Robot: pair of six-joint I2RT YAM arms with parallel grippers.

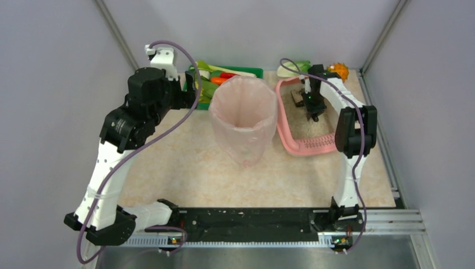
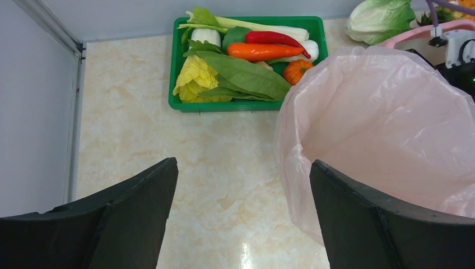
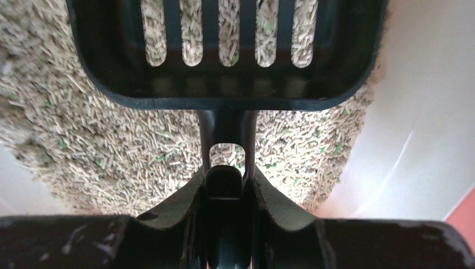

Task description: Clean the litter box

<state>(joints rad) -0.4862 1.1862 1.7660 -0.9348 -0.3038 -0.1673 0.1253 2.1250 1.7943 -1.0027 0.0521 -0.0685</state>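
Observation:
The pink litter box (image 1: 287,140) lies at the right of the table, its slotted grate (image 1: 318,145) toward me and beige grainy litter (image 3: 101,151) inside. My right gripper (image 1: 313,112) hovers over the box and is shut on the handle of a black slotted scoop (image 3: 227,67). The scoop's pan hangs just above the litter and looks empty. The pan is toward the box's far end. My left gripper (image 2: 243,190) is open and empty, high over the table just left of the bin.
A tall pink bag-lined bin (image 1: 243,117) stands mid-table, left of the litter box; it also shows in the left wrist view (image 2: 386,129). A green vegetable tray (image 1: 255,71) sits behind it. A cabbage (image 1: 294,68) and an orange item (image 1: 338,71) lie at the back right.

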